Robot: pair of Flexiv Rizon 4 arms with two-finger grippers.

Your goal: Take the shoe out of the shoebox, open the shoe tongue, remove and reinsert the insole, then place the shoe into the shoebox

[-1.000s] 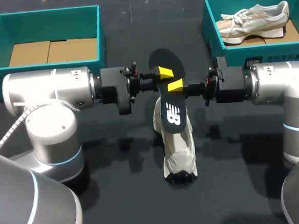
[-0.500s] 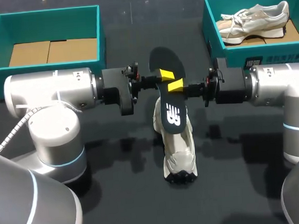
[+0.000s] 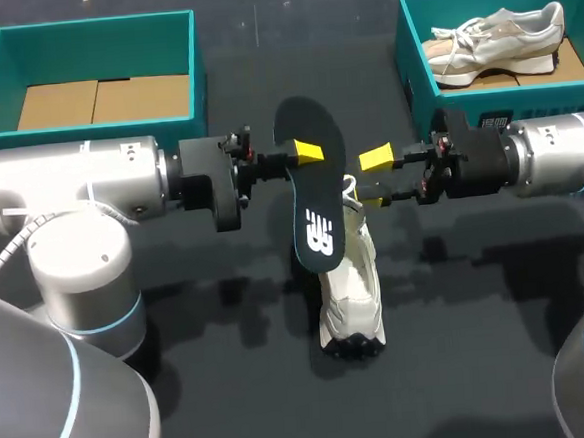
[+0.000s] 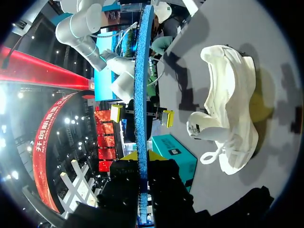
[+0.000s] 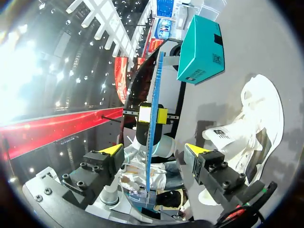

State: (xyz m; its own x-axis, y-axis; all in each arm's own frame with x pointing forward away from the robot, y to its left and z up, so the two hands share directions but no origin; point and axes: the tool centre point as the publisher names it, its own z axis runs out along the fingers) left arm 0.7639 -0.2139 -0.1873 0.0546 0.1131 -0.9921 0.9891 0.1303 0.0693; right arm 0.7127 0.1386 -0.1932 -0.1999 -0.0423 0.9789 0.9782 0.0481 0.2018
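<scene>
Currently, your left gripper [image 3: 303, 156] is clamped on the long black foam insole [image 3: 314, 202], pinching it through its thickness near the broad end. The insole hangs in the air on a slant over the table, its printed face turned up to the head view. In the left wrist view it shows edge-on between the yellow tips, with a blue edge. I judge this hold deliberate: gripping one end leaves the other end free to be steered.

Your right gripper [image 3: 374, 178] stands just beside the insole with its fingers spread wide and nothing between them. It touches neither the insole nor the shoe. From that station it could steady the shoe or take the insole, though which is intended I cannot tell.

The white lace-up shoe [image 3: 349, 295] rests on the dark table [image 3: 233, 383], outside both boxes, directly beneath the insole's lower end. Its laced part lies nearest the grippers (whether the tongue is fully folded back is hidden by the insole).

By my assessment the insole is out and is being moved away from the shoe. For reinsertion later, one end will need lining up with the shoe's mouth, and a soft upper may fold under it.

The teal shoebox with a bare cardboard floor [image 3: 93, 24] sits well apart at the far left. A second teal box [image 3: 416, 60] at the far right contains another pale sneaker [image 3: 495, 36].
</scene>
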